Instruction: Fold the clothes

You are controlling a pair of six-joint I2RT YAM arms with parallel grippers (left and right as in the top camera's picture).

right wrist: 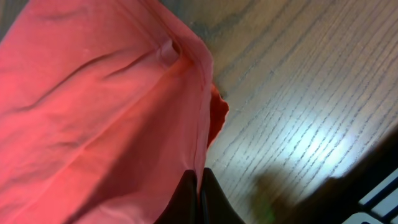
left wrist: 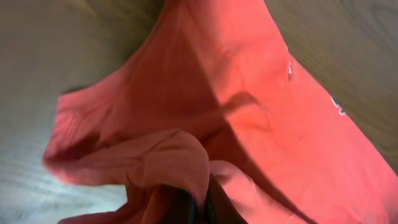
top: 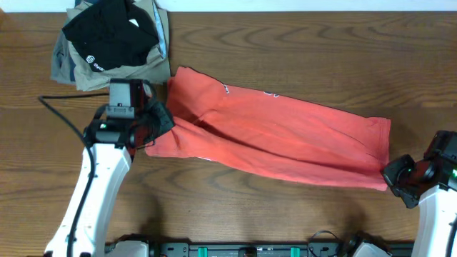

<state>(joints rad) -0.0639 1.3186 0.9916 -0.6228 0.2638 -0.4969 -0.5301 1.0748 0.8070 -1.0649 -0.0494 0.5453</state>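
T-shirt (top: 285, 139): red-orange cotton, lying as a long doubled band slantwise across the middle of the surface (top: 300, 43), far-left end to near-right end. Scraps of white lettering (top: 226, 89) show at its far edge.

Left tool (top: 153, 123) is clamped tight on a bunched wad of cloth at the left end. The left wrist view shows fabric heaped over the closed tips (left wrist: 200, 202).

Right tool (top: 390, 173) is pinched shut on the hem at the near-right corner (right wrist: 199, 193).

Handling, judged: light, limp, no stiffness — it should sag and crease between the grips and drag on the wood rather than slide. Best held at corners or hem, catching both layers.

Black garment (top: 107, 36) on a khaki-grey garment (top: 86, 75) sits far left — not part of this job.
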